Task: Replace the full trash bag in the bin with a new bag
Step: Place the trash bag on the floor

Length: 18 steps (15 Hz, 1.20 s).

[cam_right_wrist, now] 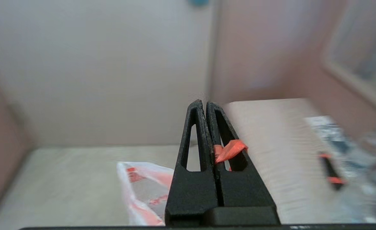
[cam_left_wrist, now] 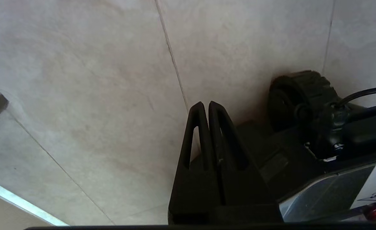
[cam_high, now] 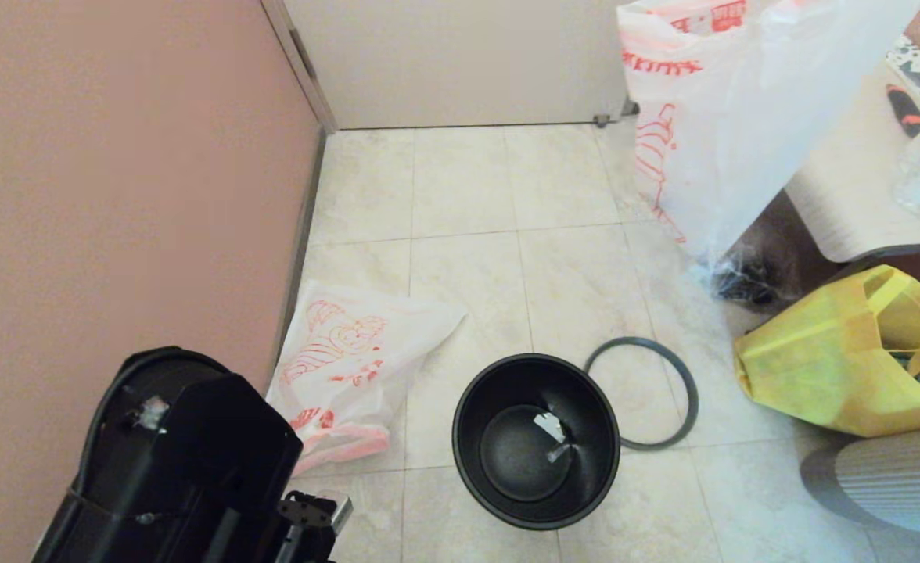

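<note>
The right gripper (cam_right_wrist: 206, 103) has its jaws pressed together on an orange-red handle strip of a translucent white bag with red print (cam_high: 730, 109), which hangs in the air at the far right, above the floor (cam_high: 507, 203) and just beside the near edge of a pale table (cam_high: 859, 195). No bottles show through it, so whether it is the full bag or the new one cannot be told. A second printed bag (cam_high: 354, 356) lies flat on the floor against the pink wall (cam_high: 116, 195), just left of the bin (cam_high: 536, 442). The bin stands bare and unlined; its grey ring (cam_high: 648, 391) lies on the tiles touching its right side. A yellow bag (cam_high: 843, 360) crowds the right; open tiles stretch toward the door (cam_high: 460, 62). The left gripper (cam_left_wrist: 206, 107) hangs low beside the base, jaws together on nothing.
</note>
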### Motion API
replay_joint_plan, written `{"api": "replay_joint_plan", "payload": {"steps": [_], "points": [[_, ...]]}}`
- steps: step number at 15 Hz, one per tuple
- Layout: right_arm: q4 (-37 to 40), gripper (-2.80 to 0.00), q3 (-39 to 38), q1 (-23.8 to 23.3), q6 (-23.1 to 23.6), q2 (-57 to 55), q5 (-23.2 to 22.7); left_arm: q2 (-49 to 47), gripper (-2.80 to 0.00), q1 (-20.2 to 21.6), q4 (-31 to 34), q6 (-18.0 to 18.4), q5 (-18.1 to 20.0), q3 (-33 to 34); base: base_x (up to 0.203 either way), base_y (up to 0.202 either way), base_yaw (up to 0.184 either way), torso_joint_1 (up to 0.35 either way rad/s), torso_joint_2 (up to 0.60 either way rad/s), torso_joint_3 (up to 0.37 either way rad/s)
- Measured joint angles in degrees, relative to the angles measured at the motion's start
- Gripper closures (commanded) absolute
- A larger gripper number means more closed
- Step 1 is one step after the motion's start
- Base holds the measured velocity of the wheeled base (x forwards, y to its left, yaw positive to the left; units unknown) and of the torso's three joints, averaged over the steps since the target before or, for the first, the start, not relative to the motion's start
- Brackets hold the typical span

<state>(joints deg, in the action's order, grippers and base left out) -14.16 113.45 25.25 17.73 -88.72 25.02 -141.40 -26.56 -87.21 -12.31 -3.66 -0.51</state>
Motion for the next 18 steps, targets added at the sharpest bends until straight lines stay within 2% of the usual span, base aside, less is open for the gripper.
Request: {"api": "replay_joint_plan", "payload": {"steps": [3,6,9,11,14,18], "points": [[-3.96,0.0,-0.59,-7.08,-3.78,-5.97,-1.09,-0.63,0.0,0.21,0.0,0.0,0.18,-0.22,0.0,0.0,0.0,0.0,0.0,0.0],[-7.61,0.0,-0.74,-14.35,-6.75,-17.25,-3.65,-0.87,0.0,0.02,0.0,0.02,0.46,-0.09,0.0,0.0,0.0,0.0,0.0,0.0],[-13.92,0.0,-0.61,-19.86,-5.94,-32.31,-6.34,-0.85,0.0,-0.07,0.04,0.0,3.79,0.38,0.0,0.0,0.0,0.0,0.0,0.0],[-18.43,0.0,-0.51,-22.86,-4.79,-42.36,-7.29,-0.85,0.0,0.02,0.02,0.01,4.23,0.46,0.0,0.0,0.0,0.0,0.0,0.0],[-22.34,0.0,-0.51,-24.94,-4.07,-50.58,-7.25,-0.87,0.0,0.18,0.02,0.02,4.25,0.51,0.0,0.0,0.0,0.0,0.0,0.0],[-22.46,0.0,-4.59,-25.76,-1.0,-50.48,-2.75,-0.87,0.0,0.26,0.03,0.02,4.25,0.51,0.0,0.0,0.0,0.0,0.0,0.0]]}}
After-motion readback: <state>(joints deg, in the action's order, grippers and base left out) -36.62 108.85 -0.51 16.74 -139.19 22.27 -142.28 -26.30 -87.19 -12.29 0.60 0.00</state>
